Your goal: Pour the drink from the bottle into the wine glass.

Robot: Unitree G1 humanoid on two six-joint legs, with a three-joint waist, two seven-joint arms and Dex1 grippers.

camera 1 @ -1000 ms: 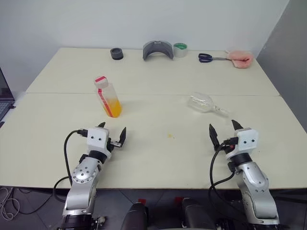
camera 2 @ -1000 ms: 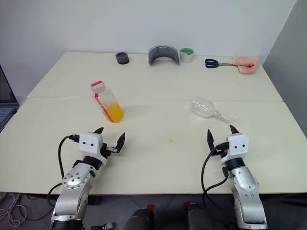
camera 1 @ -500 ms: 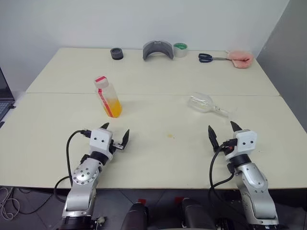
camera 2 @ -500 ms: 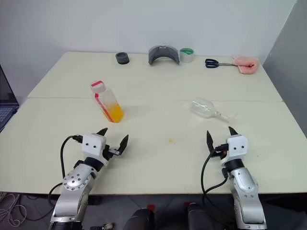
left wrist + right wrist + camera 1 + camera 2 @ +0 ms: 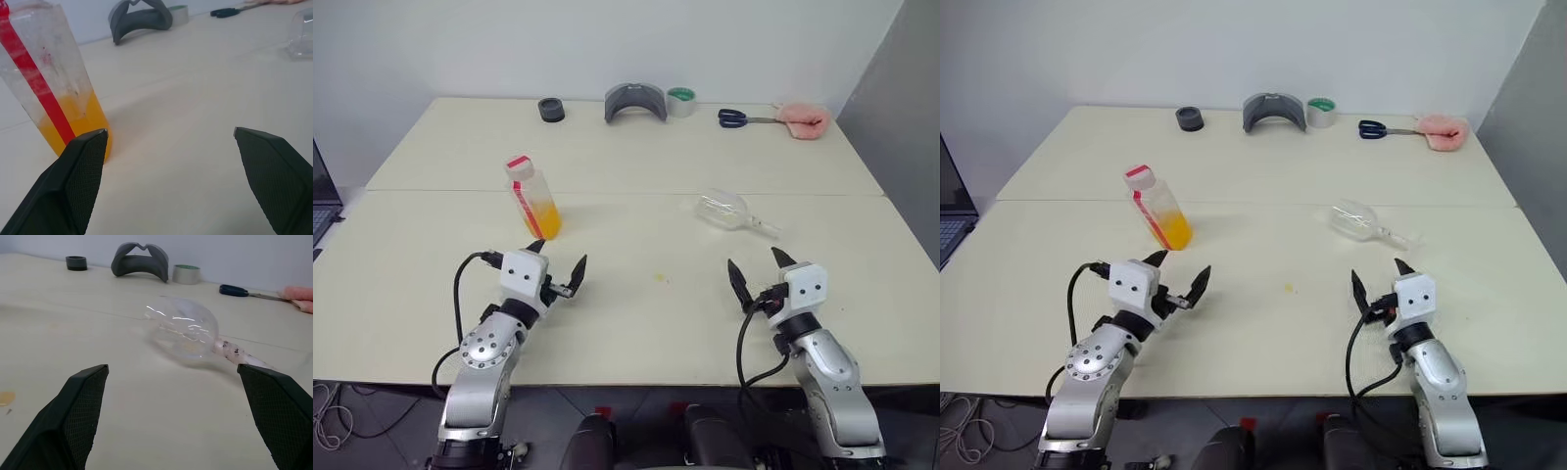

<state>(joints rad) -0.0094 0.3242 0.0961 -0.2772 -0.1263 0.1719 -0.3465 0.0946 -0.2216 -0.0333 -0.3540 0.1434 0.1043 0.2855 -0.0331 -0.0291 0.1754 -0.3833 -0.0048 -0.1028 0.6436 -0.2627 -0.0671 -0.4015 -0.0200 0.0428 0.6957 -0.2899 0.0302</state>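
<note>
The bottle (image 5: 533, 199) stands capped and leaning slightly on the left half of the table (image 5: 636, 323), with the orange drink (image 5: 546, 221) filling its lower part. To the right, the wine glass (image 5: 728, 210) lies on its side with its stem pointing right. My left gripper (image 5: 558, 257) is open and empty just in front of the bottle, apart from it. In the left wrist view the bottle (image 5: 49, 88) rises beyond one fingertip. My right gripper (image 5: 754, 262) is open and empty a short way in front of the glass. The right wrist view shows the glass (image 5: 183, 330) ahead between the fingers.
Along the table's far edge lie a black ring (image 5: 551, 109), a grey curved piece (image 5: 634, 102), a tape roll (image 5: 681, 101), scissors (image 5: 736, 118) and a pink object (image 5: 802, 119). A small yellow spot (image 5: 658, 278) marks the table between the grippers. A laptop edge (image 5: 321, 211) shows at far left.
My left gripper has risen and shifted right, closer to the bottle's base. The right gripper has shifted a little to the left. Both stay open.
</note>
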